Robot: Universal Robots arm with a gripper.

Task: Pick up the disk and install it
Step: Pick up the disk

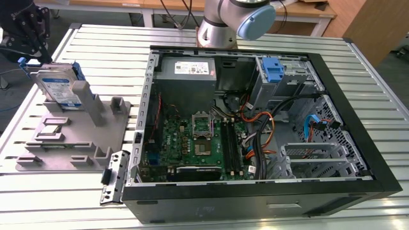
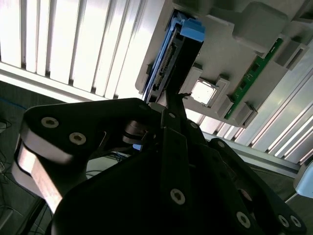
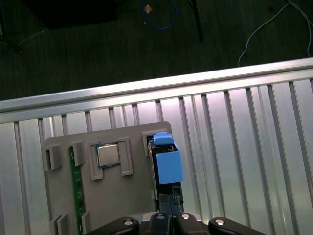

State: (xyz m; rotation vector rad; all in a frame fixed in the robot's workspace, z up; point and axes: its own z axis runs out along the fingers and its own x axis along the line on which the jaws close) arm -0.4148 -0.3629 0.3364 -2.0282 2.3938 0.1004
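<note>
The gripper (image 3: 171, 199) is seen in the first wrist view with its fingers drawn together and nothing clamped between them. Its tip is aimed at the disk (image 3: 166, 164). In the exterior view no gap is seen between the two.

The disk is stood on edge in a slot of the grey holder plate (image 3: 122, 200), at a corner of the plate on the side toward the table's edge. Its blue rail is turned up toward the gripper. Just beside it on the same plate, a square processor chip (image 3: 108, 155) is seated in a pocket. Beyond that, a green memory stick (image 3: 76, 191) is laid in a groove. The plate is carried by the slatted metal table (image 3: 244, 147), near its edge on the exterior view's left.

Farther off, an open computer case (image 1: 377, 163) is laid on its side in the middle of the table. A drive bay (image 1: 290, 72) and a blue latch (image 1: 273, 69) are set toward the case's far corner on the exterior view's right.

The pick-up step is judged to be in hand, at the approach. The disk is not yet lifted and installing is not begun. A grasp is judged to call for the fingers to be parted enough to straddle the thin body. They would then be brought squarely over the upper edge and closed across the flat faces. A straight lift would be needed so that the slot is cleared without tilting.
</note>
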